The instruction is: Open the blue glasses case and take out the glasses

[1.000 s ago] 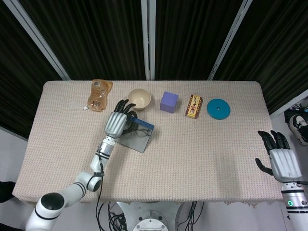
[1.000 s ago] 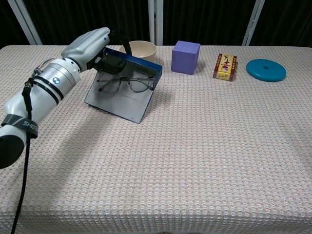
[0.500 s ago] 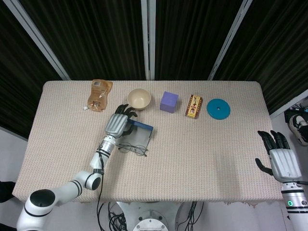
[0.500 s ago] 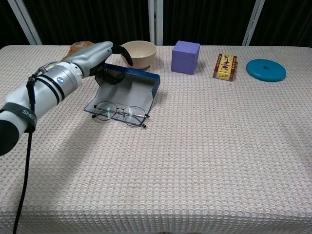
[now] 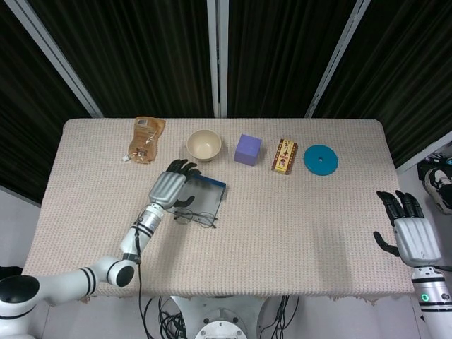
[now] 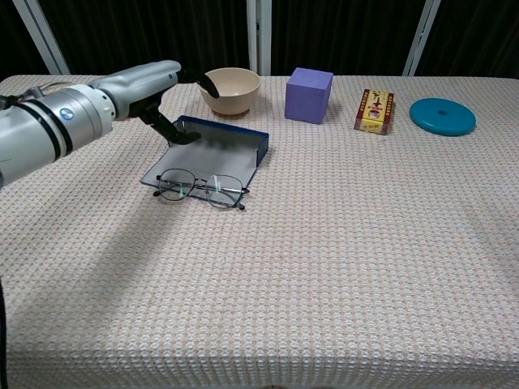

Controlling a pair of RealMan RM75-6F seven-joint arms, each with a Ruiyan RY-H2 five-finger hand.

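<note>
Tablecloth (image 5: 296, 226), beige weave, before black curtains (image 5: 275, 49)

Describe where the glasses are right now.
In the chest view, the glasses lie on the table's left half, against the near edge of the open blue glasses case, nearer the camera than the beige bowl.

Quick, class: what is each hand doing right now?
Left hand: open, fingers spread above the blue glasses case, holding nothing.
Right hand: open, empty, at the table's edge.
</note>
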